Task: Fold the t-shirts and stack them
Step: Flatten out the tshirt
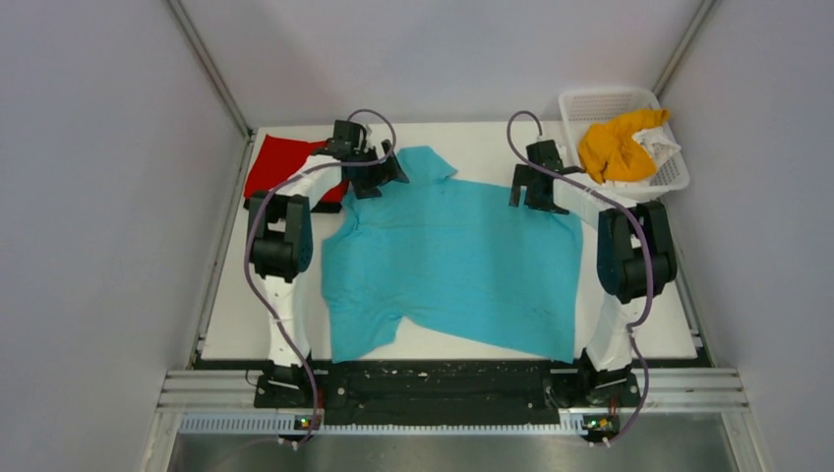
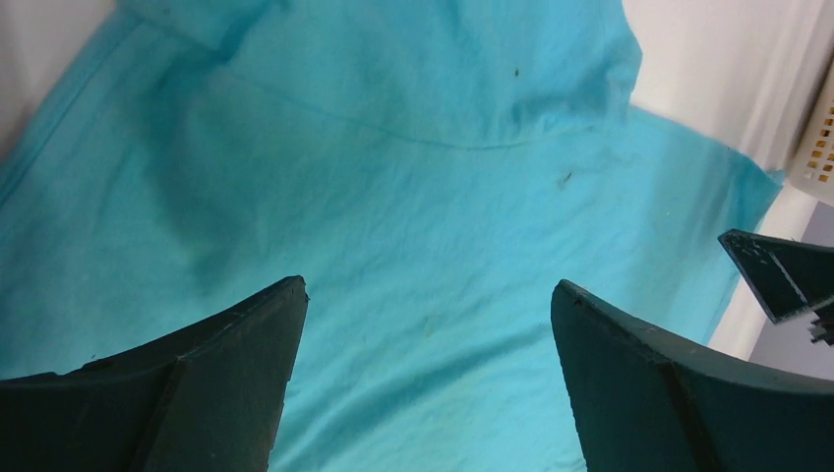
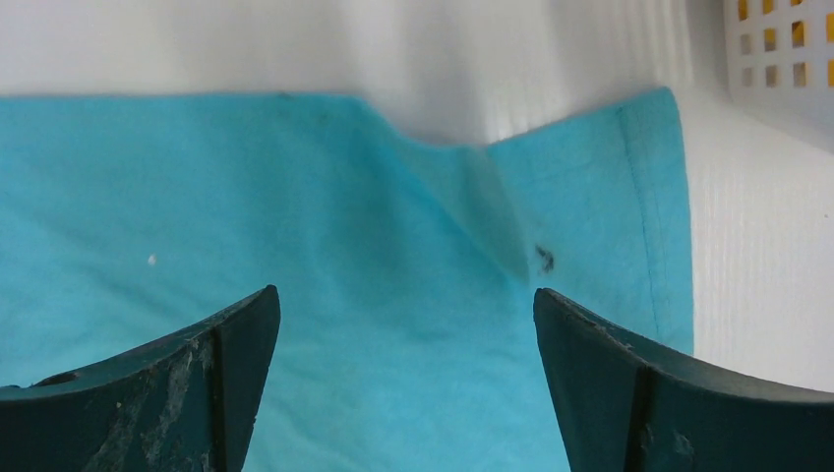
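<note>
A turquoise t-shirt (image 1: 452, 261) lies spread flat across the middle of the white table. My left gripper (image 1: 379, 177) is open and empty above its far left part near the sleeve; the left wrist view shows the turquoise cloth (image 2: 393, 197) between the spread fingers. My right gripper (image 1: 536, 192) is open and empty over the shirt's far right edge; the right wrist view shows the cloth's hemmed corner (image 3: 590, 197). A red shirt (image 1: 280, 165) lies at the far left. An orange shirt (image 1: 615, 147) and white cloth (image 1: 659, 146) sit in the basket. The black shirt's edge is in view under the red shirt.
A white plastic mesh basket (image 1: 600, 103) stands at the far right corner; its side shows in the right wrist view (image 3: 782, 59) and the left wrist view (image 2: 816, 147). The table (image 1: 492, 138) is enclosed by grey walls. The arm bases sit on a black rail at the near edge.
</note>
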Robot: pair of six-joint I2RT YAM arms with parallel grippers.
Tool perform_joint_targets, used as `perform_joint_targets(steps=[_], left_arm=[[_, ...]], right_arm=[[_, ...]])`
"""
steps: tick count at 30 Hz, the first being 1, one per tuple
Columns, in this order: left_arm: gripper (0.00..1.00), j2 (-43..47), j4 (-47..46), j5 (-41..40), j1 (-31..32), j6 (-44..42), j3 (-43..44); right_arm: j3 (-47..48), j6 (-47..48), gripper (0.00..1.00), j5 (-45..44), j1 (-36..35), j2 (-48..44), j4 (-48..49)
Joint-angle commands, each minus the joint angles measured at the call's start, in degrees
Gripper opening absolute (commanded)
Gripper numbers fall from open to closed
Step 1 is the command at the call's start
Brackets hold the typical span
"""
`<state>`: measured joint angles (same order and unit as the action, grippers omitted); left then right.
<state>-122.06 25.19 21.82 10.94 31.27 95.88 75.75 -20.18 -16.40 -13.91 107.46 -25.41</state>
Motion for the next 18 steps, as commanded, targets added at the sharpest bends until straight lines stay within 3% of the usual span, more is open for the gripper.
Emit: perform_joint_targets(steps=[1, 7, 18], left_arm=[[0.99, -3.4, -5.2, 3.6, 0.2, -0.7, 6.5], [0.99, -12.1, -3.9, 6.5, 0.3, 1.0, 15.2], [0.99, -16.9, 0.2, -3.3, -0.6, 3.8, 18.0]], right_arm=[[0.7, -1.5, 0.99, 2.5, 3.8, 4.3, 7.6], [4.3, 0.2, 0.99, 2.5, 4.4, 10.8, 8.3], [20.7, 3.0, 0.99, 3.2, 5.6, 21.5, 1.6]])
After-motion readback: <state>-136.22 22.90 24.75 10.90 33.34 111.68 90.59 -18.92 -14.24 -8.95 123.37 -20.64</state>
